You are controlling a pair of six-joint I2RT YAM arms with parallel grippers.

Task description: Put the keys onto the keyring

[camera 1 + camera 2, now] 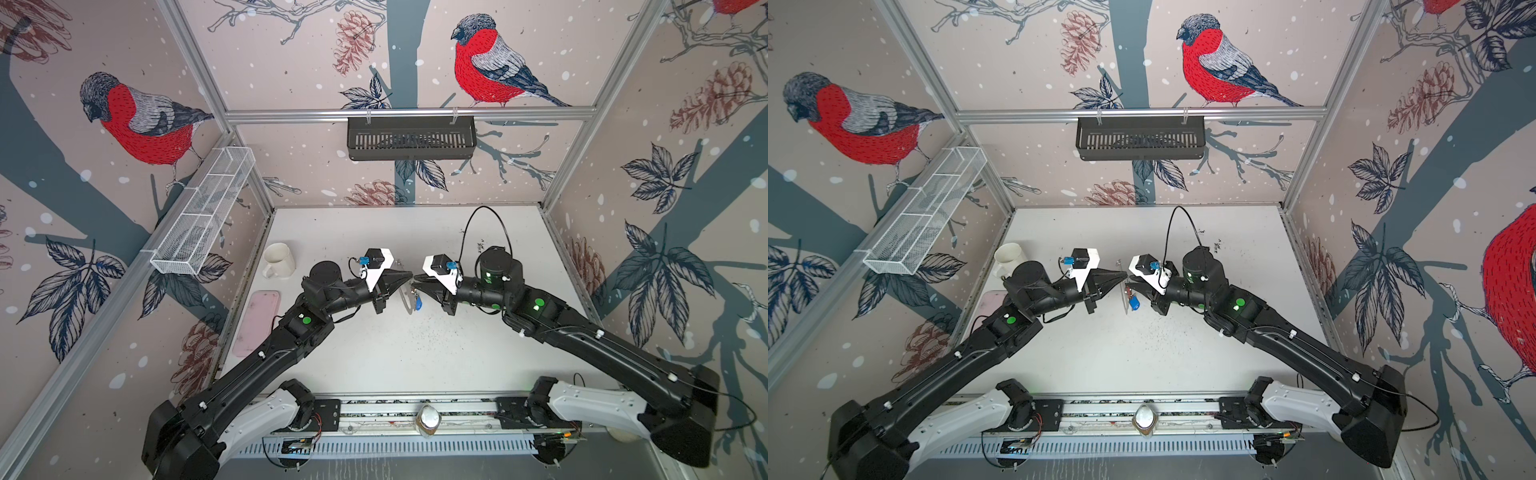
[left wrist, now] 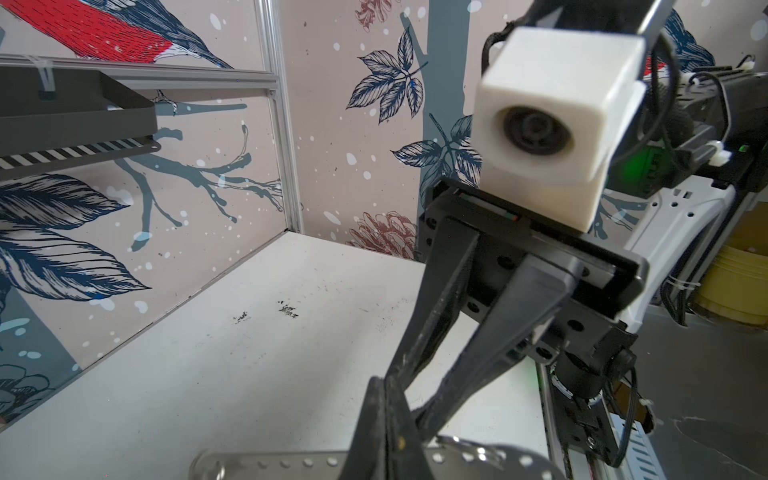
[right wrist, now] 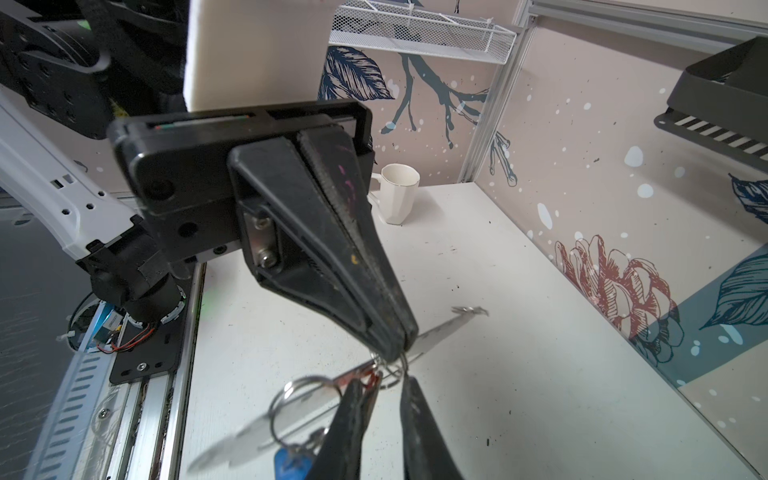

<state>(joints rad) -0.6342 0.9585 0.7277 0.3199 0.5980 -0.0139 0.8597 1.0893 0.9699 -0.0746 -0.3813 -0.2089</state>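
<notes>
Left gripper clenching keyring, right gripper gaping
Keys (dangling at six o'clock of that grip) are risking slipping off, being unsupported.

Blue key tag, white mug

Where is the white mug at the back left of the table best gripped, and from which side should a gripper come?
Grip the mug by its rim wall, coming straight down from above, one finger inside and one outside. It stands upright with its mouth open to the top. Its handle points to the near left in a top view, so probably take the wall opposite it.
</notes>
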